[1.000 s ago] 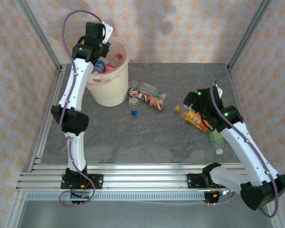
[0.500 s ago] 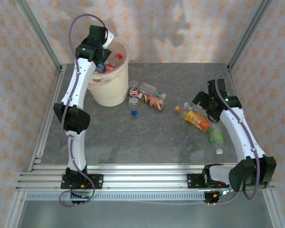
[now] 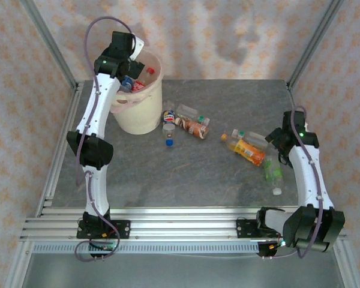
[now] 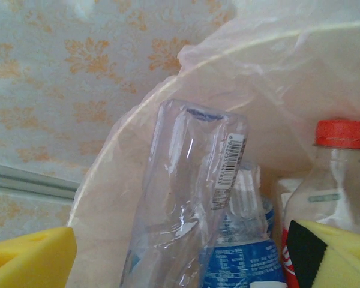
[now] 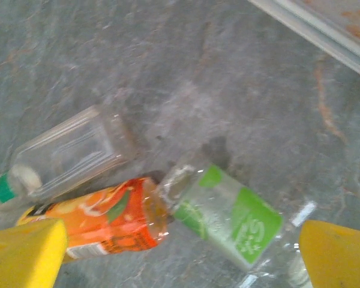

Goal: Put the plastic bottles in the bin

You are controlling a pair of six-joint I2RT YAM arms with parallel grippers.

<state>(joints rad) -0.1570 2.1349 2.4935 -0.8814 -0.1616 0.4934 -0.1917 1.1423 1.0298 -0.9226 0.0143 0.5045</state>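
Right claw (image 5: pixel 186 255) has swung out to the bench's (image 3: pixel 168 180) right edge since a second ago. It gapes wide, holding nothing, over three plastic bottles: clear bottle (image 5: pixel 66 153), orange bottle (image 5: pixel 102 225), green bottle (image 5: pixel 228 219). Left claw (image 4: pixel 180 258) stays spread, empty, above the bin (image 3: pixel 138 117) at the far-left corner. I count three bottles inside (image 4: pixel 186 192) and three more beside it (image 3: pixel 189 123).

Barcode (image 4: pixel 227 171) on clear bottle (image 4: pixel 180 204), lettering unreadable

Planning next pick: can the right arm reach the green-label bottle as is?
Probably yes. The green-label bottle lies uncovered between the open fingers of the right gripper; the orange bottle only touches one end.
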